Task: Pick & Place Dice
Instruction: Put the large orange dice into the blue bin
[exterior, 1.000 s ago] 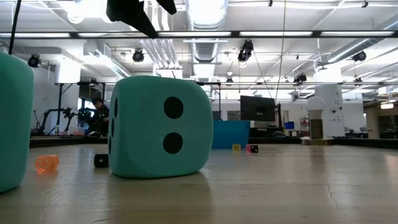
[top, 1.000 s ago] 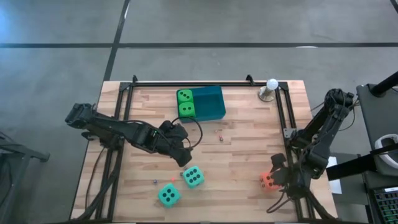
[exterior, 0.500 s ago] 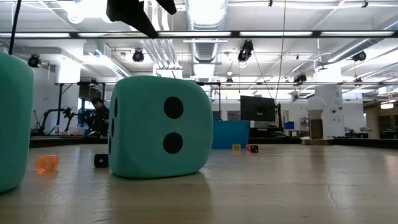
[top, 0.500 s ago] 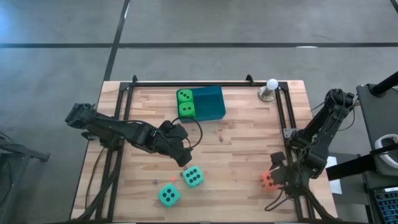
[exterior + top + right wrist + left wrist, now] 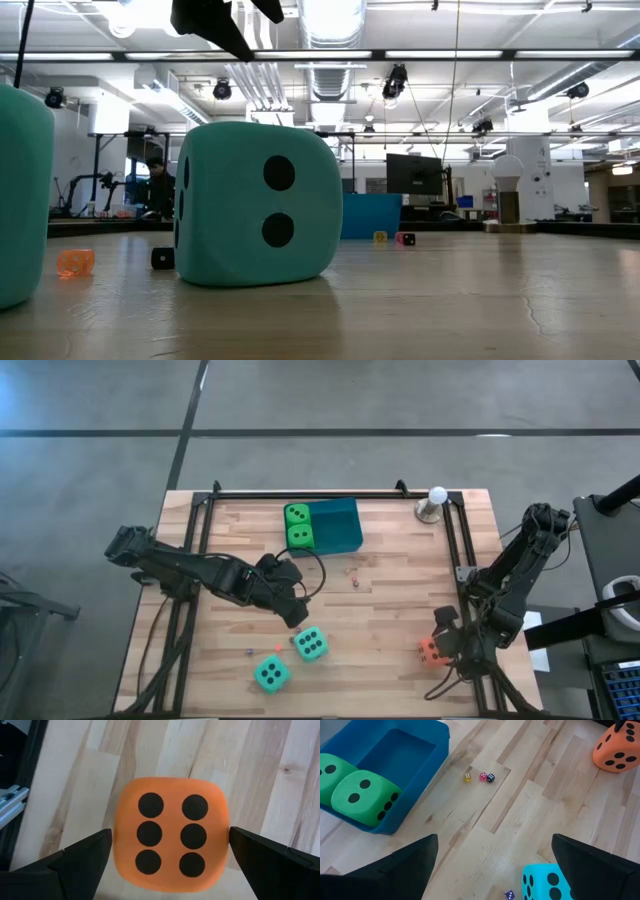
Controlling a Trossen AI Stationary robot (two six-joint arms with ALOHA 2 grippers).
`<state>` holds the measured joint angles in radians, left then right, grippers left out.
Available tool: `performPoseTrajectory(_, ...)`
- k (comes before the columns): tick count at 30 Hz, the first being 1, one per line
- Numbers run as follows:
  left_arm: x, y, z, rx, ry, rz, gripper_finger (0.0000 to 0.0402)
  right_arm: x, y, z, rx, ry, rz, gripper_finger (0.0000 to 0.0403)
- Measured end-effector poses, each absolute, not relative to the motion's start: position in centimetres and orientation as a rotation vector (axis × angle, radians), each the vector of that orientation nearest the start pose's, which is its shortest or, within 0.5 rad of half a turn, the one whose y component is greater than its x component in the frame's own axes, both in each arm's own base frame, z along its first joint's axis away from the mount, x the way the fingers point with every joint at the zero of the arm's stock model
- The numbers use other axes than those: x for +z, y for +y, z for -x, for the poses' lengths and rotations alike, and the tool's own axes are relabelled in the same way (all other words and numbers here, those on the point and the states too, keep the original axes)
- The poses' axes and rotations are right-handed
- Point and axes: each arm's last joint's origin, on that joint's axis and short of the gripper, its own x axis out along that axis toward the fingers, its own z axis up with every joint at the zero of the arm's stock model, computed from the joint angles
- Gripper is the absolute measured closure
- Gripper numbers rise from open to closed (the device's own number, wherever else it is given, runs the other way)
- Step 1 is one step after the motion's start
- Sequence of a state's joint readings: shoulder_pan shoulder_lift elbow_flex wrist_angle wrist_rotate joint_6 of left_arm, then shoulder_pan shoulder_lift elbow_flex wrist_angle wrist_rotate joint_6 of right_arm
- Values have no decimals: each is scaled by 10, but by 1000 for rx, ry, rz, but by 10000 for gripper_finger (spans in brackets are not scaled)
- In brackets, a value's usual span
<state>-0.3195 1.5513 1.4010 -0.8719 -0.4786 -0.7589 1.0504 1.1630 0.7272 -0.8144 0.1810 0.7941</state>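
Dice (image 5: 298,526), two green, inside blue tray (image 5: 340,525)

The table (image 5: 390,610) is pale planked wood with a smooth matt finish. The dice (image 5: 169,836) look like soft matt foam. The blue tray (image 5: 415,750) looks like smooth plastic.

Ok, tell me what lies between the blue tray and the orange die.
In the left wrist view, three tiny dice, yellow, pink and dark, lie on bare wood between the blue tray and the orange die. Nothing else sits there.
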Motion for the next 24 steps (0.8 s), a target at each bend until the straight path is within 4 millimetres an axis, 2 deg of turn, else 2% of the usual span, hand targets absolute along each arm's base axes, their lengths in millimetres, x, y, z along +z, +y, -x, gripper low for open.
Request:
performPoseTrajectory(7, 310, -86, -303, 483, 819, 304, 10, 198, 168, -102, 262, 1242, 80, 3)
performPoseTrajectory(19, 310, -86, -303, 483, 819, 304, 8, 197, 169, -103, 263, 1244, 85, 3)
performPoseTrajectory(24, 310, -86, -303, 483, 819, 304, 11, 196, 168, -102, 255, 1247, 78, 21)
